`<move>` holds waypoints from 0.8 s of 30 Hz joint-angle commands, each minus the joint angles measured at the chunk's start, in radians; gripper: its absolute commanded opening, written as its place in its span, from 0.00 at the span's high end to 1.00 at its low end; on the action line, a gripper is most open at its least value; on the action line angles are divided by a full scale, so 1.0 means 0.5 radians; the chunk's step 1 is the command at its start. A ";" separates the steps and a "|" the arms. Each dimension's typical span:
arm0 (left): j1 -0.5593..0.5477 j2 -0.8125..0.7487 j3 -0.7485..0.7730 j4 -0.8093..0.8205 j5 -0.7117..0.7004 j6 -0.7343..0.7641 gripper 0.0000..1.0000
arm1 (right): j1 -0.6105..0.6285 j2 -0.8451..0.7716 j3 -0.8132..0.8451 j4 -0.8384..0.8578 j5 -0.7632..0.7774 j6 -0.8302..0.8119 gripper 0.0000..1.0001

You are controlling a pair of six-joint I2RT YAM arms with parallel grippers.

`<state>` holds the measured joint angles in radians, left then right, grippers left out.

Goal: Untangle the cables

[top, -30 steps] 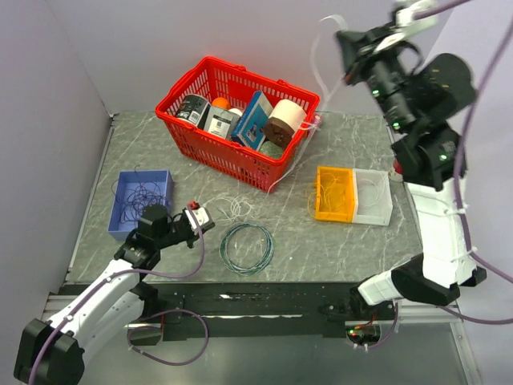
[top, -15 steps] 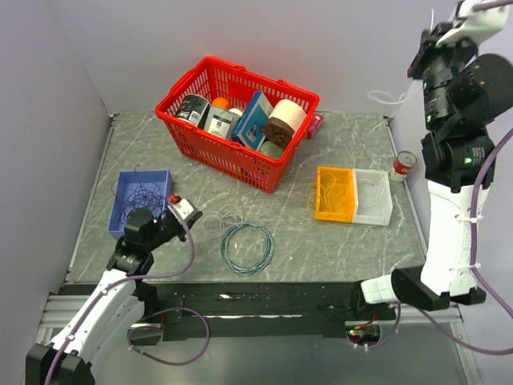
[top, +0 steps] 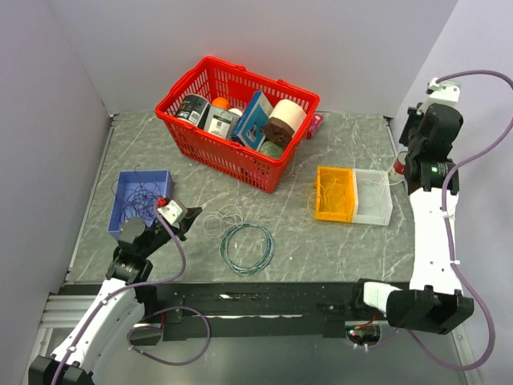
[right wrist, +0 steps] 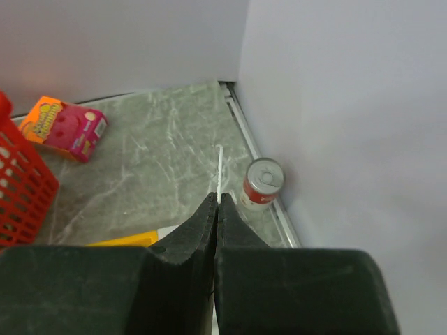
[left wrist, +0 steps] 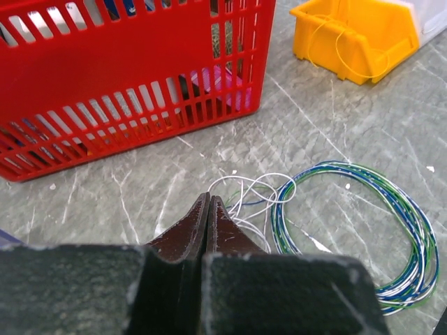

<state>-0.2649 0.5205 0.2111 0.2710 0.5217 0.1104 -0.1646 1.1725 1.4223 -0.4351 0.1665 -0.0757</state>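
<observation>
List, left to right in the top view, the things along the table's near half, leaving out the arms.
Blue tray → teal-green cable ring → orange bin → clear bin.

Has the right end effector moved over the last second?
Yes. The right end effector, shut on a white cable, swung right and down, away from the red basket, to the can at the table's right edge.

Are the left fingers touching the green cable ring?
Apart. The left wrist view shows table between the left fingers and the green cable ring.
</observation>
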 commanded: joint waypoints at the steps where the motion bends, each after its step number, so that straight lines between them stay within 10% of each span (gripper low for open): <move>1: 0.011 -0.038 -0.020 0.102 0.058 -0.067 0.99 | -0.091 -0.081 0.030 0.180 -0.038 0.078 1.00; 24: 0.024 0.036 -0.063 0.151 0.040 -0.074 0.99 | -0.156 0.113 -0.243 0.296 -0.183 0.326 1.00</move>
<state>-0.2604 0.5373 0.1829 0.2985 0.5335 0.0887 -0.2348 1.2526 1.3811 -0.3275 0.0181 0.0429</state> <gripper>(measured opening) 0.013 0.011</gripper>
